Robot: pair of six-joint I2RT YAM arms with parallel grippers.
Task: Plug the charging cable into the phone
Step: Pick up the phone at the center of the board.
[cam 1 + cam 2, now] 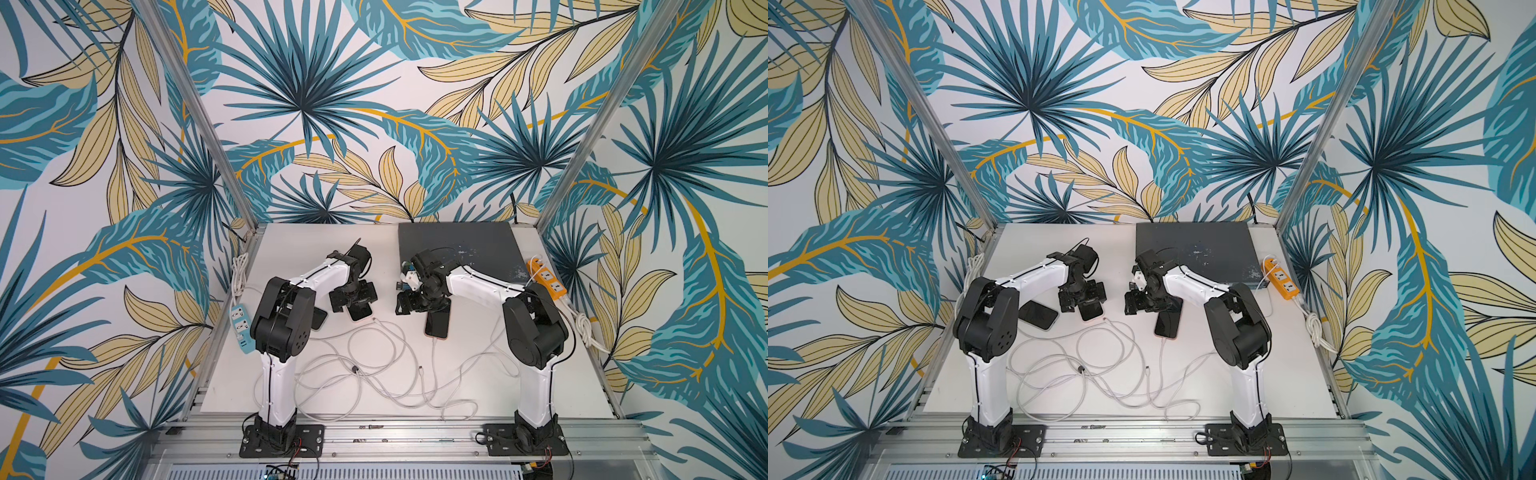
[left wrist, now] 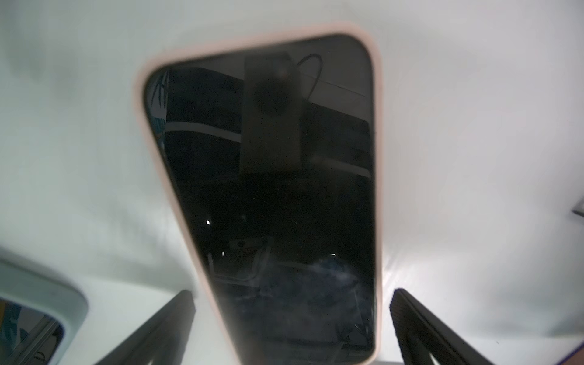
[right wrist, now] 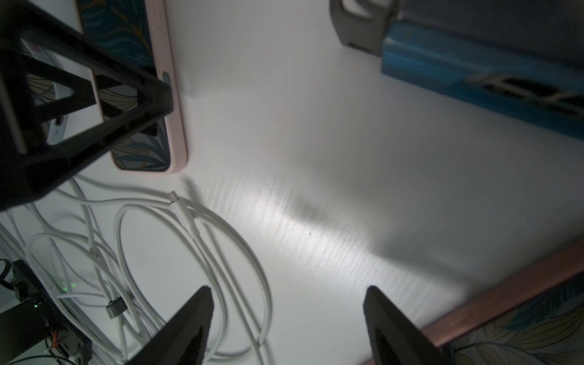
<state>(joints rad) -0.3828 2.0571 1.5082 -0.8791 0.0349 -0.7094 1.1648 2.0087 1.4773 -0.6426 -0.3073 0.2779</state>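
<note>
Left gripper [image 2: 292,292] is hovering wide open astride the pink-cased phone [image 1: 360,314], mid-frame in both top views, probably to brace it; right gripper [image 3: 287,290], open and empty, is hanging near the cable plug [image 3: 181,208] lying just beside that phone.

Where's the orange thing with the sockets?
The orange power strip lies at the right edge of the table in both top views, right beside the dark grey board at the back.
</note>
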